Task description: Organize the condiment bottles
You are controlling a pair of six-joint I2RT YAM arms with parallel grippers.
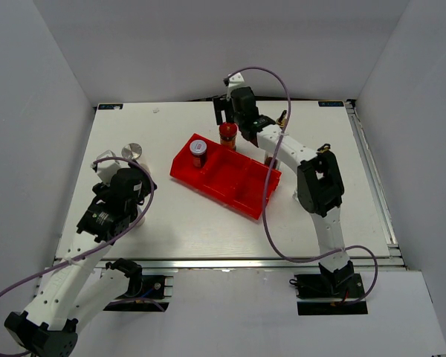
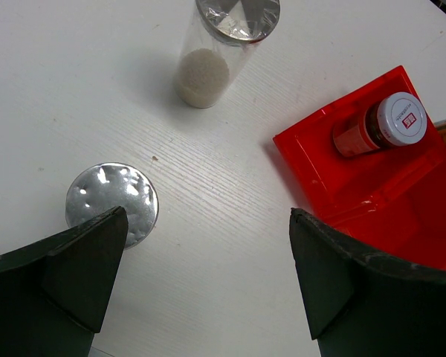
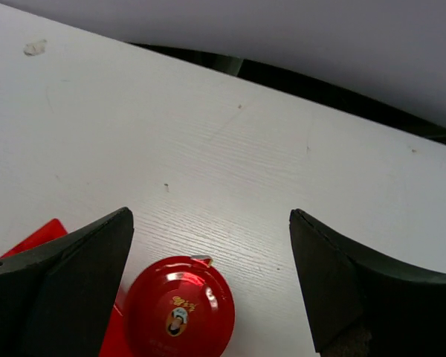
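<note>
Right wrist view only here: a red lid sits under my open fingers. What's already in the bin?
Observer: One white-capped jar stands in the left end compartment of the red bin.
Operator: What's out on the left side?
Observer: A silver-capped shaker of white grains and a second silver cap, on the table left of the bin.
Operator: And the other arm?
Observer: The left gripper hangs open beside them, holding nothing.

red divided bin (image 1: 234, 180), white table (image 1: 186, 223)
</note>
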